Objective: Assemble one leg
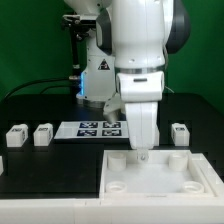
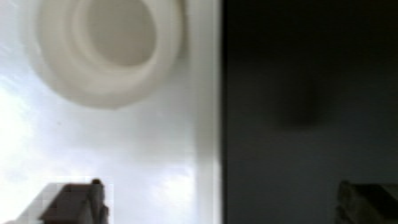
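Observation:
Three legs show in the exterior view, small white blocks with marker tags: two at the left (image 1: 15,137) (image 1: 43,133) and one at the right (image 1: 180,131). All stand on the black table, apart from my gripper. My gripper (image 1: 144,148) hangs low over the far edge of the large flat white square part (image 1: 125,175). In the wrist view the gripper (image 2: 217,205) is open and empty, with one dark fingertip (image 2: 71,202) over the white part and the other over the black table. A round corner hole (image 2: 107,48) of the white part shows ahead of the fingers.
The marker board (image 1: 100,127) lies on the table behind the white square part, partly hidden by the arm. The robot base and cables stand at the back. The black table (image 2: 302,100) runs beside the white part's straight edge.

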Controlling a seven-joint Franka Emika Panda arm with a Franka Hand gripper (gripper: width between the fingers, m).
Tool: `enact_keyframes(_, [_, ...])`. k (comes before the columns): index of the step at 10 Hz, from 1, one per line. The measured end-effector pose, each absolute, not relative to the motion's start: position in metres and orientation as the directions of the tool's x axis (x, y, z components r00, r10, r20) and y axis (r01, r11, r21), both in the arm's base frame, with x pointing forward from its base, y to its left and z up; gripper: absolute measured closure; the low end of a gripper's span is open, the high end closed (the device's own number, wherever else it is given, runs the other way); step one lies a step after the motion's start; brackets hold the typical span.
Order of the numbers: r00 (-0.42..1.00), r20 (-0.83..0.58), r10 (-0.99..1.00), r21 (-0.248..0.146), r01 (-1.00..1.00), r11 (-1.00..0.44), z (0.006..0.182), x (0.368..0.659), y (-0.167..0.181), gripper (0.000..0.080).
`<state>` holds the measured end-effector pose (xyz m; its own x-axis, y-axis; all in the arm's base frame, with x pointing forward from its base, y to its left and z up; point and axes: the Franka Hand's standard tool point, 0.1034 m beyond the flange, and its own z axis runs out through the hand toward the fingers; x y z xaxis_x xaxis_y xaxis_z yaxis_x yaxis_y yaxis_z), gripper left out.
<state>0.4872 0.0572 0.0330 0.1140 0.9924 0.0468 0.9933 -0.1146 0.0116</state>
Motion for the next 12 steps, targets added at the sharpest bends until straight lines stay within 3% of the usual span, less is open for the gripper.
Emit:
enact_keyframes(3, [0.23, 0.043, 0.972, 0.031, 0.972, -0.231, 0.052, 0.456, 0.055, 0.015])
enact_keyframes(5, [0.266, 0.044, 0.963, 0.024, 0.963, -0.267, 0.049, 0.456, 0.055, 0.015])
enact_keyframes(8, [0.54, 0.052, 0.84, 0.003, 0.841, -0.541, 0.048, 0.455, 0.053, 0.015])
enact_keyframes(10, [0.782, 0.079, 0.618, -0.022, 0.621, -0.783, 0.04, 0.444, 0.051, 0.015])
enact_keyframes(12, [0.917, 0.081, 0.391, -0.053, 0.396, -0.917, 0.04, 0.435, 0.074, 0.015])
